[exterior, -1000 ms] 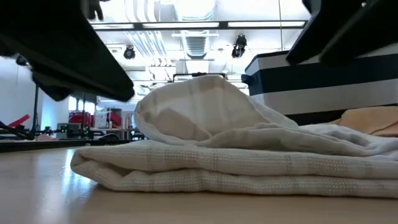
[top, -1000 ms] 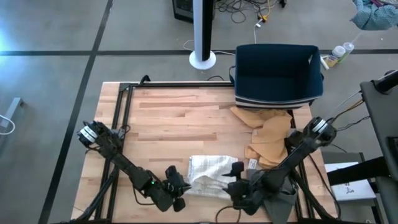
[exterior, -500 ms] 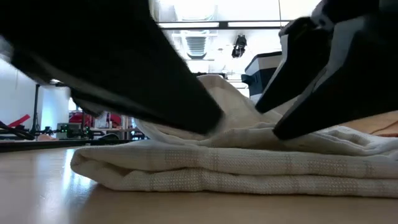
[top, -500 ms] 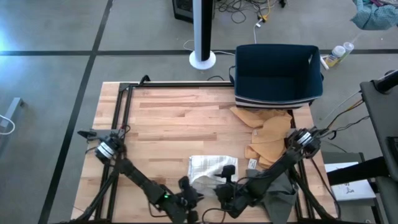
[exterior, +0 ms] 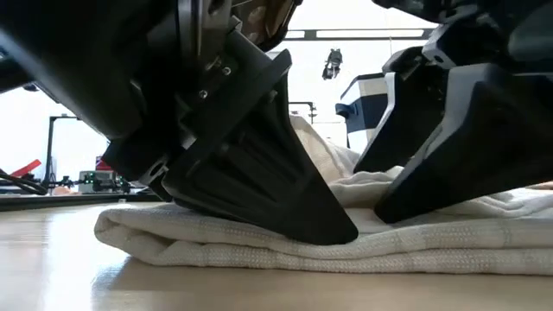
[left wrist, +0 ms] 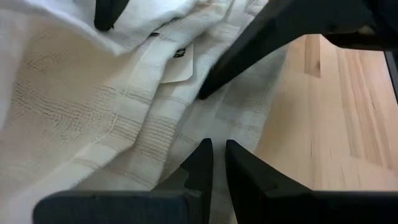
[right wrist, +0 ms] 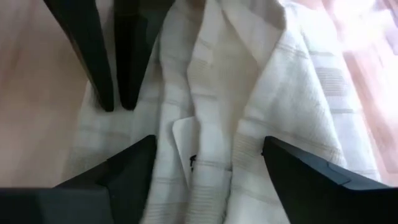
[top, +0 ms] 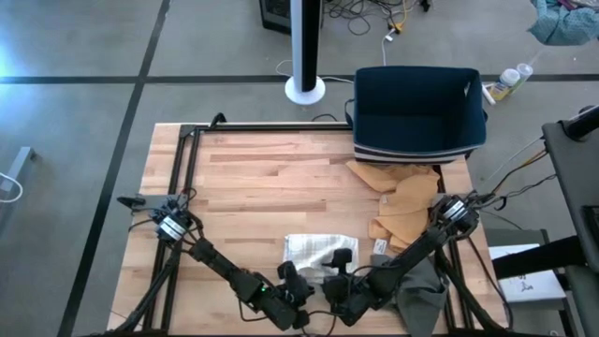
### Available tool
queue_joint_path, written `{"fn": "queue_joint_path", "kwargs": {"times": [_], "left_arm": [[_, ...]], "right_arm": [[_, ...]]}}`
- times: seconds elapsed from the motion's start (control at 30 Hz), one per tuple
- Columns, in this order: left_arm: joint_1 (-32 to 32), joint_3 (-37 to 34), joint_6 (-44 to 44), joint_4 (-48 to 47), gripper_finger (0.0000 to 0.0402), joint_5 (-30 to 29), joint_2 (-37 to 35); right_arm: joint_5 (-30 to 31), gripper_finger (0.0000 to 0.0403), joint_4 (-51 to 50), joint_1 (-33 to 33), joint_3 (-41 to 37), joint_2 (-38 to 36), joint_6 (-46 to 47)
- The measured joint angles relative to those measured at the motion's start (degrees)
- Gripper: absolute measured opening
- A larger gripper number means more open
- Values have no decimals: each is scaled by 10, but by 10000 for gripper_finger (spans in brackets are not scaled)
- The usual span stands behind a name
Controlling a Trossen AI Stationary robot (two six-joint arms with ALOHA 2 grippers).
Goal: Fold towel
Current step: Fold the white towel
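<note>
The soft, limp white towel [top: 316, 255] lies bunched at the table's [top: 253, 178] six o'clock edge, best pinched at a corner hem, left gripper [top: 298, 282] nearly closed, right gripper [top: 339, 281] spread wide above it.

The left end effector [top: 298, 277] has moved right onto the towel [top: 316, 251].
</note>
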Motion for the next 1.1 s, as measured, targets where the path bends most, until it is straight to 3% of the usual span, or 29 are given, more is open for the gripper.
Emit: {"fn": "queue_joint_path", "kwargs": {"times": [0.13,0.33,0.47,0.7,0.8,0.9,1.1], "left_arm": [[0,1,5,-3,37,0,0],[1,1,6,-4,37,0,-1],[1,1,6,-5,37,1,-2],[1,1,6,-4,37,0,-2],[1,1,6,-4,37,0,-2],[1,1,6,-4,37,0,-2],[1,1,6,-5,37,0,-2]], "right_arm": [[-13,230,5,-1,0,4,2],[-88,182,43,0,0,4,-12],[-91,186,42,-1,0,4,2],[-96,227,43,-13,0,5,53],[-91,223,44,-14,-1,7,59],[-79,190,42,-14,-1,7,58],[-75,74,40,-14,6,6,52]]}}
